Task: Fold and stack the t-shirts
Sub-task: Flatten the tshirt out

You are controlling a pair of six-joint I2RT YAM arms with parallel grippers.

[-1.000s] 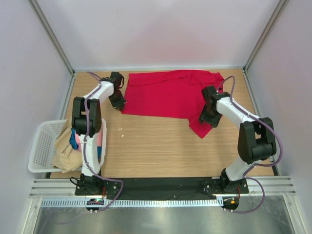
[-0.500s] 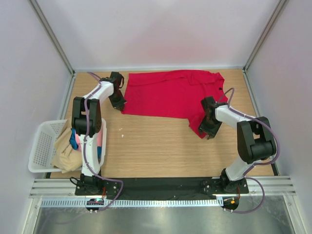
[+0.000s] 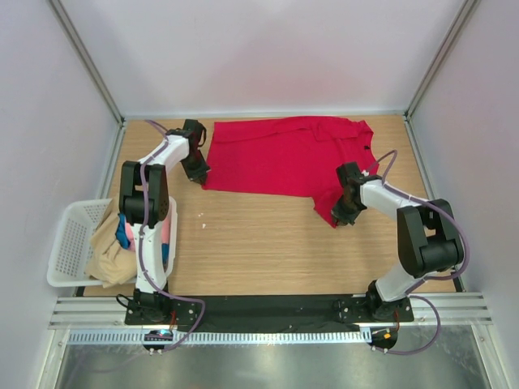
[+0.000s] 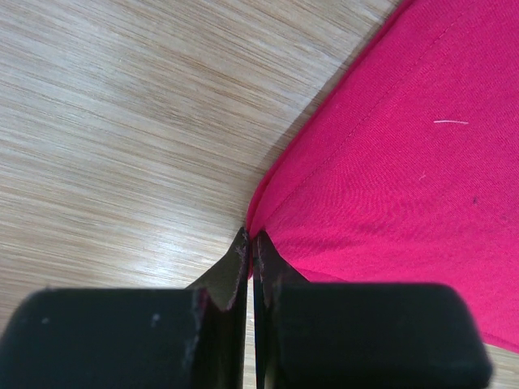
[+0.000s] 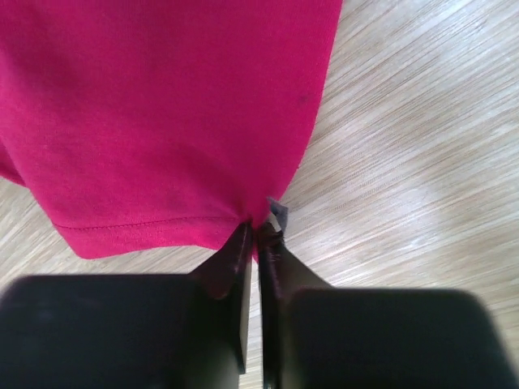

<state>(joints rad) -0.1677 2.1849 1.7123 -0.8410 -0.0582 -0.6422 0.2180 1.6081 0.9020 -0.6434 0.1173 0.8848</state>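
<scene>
A bright red t-shirt (image 3: 284, 156) lies spread at the back of the table, one part hanging toward the front right. My left gripper (image 3: 196, 172) is shut on its near left corner (image 4: 268, 198); in the left wrist view the black fingers (image 4: 231, 271) pinch the hem. My right gripper (image 3: 338, 217) is shut on the lower right corner of the red t-shirt (image 5: 162, 121), the fingers (image 5: 235, 259) clamping the hem edge. Other t-shirts, beige (image 3: 109, 247), pink and blue, sit piled in the basket at the left.
A white mesh basket (image 3: 69, 243) stands at the table's left edge beside the left arm. Grey walls enclose the table on three sides. The wooden table (image 3: 259, 251) shows bare between the shirt and the arm bases.
My right gripper moved down along the shirt's right flap to its lower corner and closed on it. The left gripper finished closing on the left corner and stayed in place.
</scene>
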